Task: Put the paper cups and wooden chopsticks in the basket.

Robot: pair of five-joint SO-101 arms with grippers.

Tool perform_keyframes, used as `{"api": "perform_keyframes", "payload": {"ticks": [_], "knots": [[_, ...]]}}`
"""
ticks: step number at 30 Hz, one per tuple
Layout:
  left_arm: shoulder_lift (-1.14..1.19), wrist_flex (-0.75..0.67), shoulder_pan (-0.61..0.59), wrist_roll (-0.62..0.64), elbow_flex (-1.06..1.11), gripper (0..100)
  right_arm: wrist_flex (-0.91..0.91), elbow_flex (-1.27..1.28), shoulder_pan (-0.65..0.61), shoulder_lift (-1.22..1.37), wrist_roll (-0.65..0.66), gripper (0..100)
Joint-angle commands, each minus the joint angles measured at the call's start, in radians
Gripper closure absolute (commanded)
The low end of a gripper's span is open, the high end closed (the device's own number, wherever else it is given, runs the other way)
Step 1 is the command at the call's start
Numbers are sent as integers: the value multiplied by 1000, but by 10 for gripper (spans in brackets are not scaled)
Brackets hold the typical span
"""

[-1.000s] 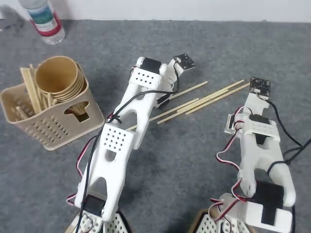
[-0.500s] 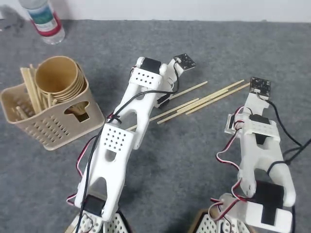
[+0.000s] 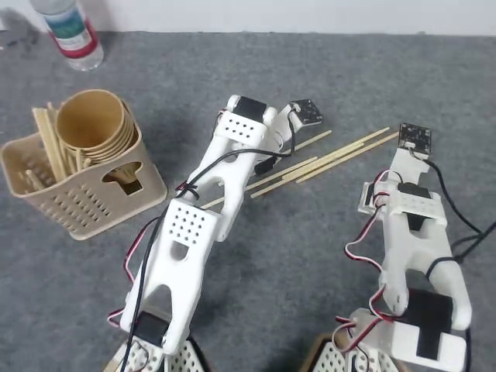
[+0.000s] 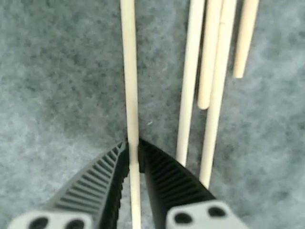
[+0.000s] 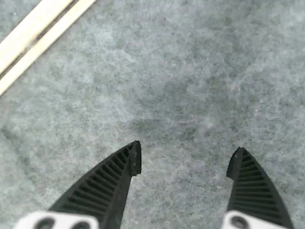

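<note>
The left gripper (image 4: 133, 145) is closed on a single wooden chopstick (image 4: 127, 71), its ribbed jaws pinching the stick from both sides close to the grey tabletop (image 3: 310, 256). Over the last second the left arm has swung a little toward the loose sticks and its wrist has dropped slightly. The pinched chopstick seems to lie on the tabletop where it lay a second ago, so I judge the grasp made and the lift not yet begun.

Just beside it, the other chopsticks (image 4: 209, 71) lie roughly parallel and apart from the jaws. In the high view they fan out between the two arms (image 3: 341, 155).

The right gripper (image 5: 183, 160) is spread wide over bare tabletop with nothing between its jaws, and that arm has not moved.

The basket (image 3: 93, 198) stands well apart on the left arm's side. It already holds the stacked paper cups (image 3: 93, 124) and several chopsticks, so what remains is carrying the loose sticks over.
</note>
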Motion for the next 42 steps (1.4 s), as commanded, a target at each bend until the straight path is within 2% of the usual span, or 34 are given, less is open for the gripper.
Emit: {"api": "perform_keyframes", "payload": {"ticks": [1,9,15,19,29,34,39,42], "knots": [[-11,32,14,-17,15,987,-15,2,-10,-41,17,700],[-133,32,57,9,120,988,-16,2,-10,-41,17,700],[-400,32,144,64,255,988,-16,2,-10,-41,17,700],[-592,29,146,64,358,988,-16,2,-10,-41,17,700],[-1069,29,-9,269,407,988,-16,2,-10,-41,17,700],[-1358,29,-140,391,427,988,-16,2,-10,-41,17,700],[-1662,20,-262,408,604,988,-16,2,-12,-41,17,700],[-1846,-52,-351,408,763,988,-16,2,-12,-41,17,700]]}}
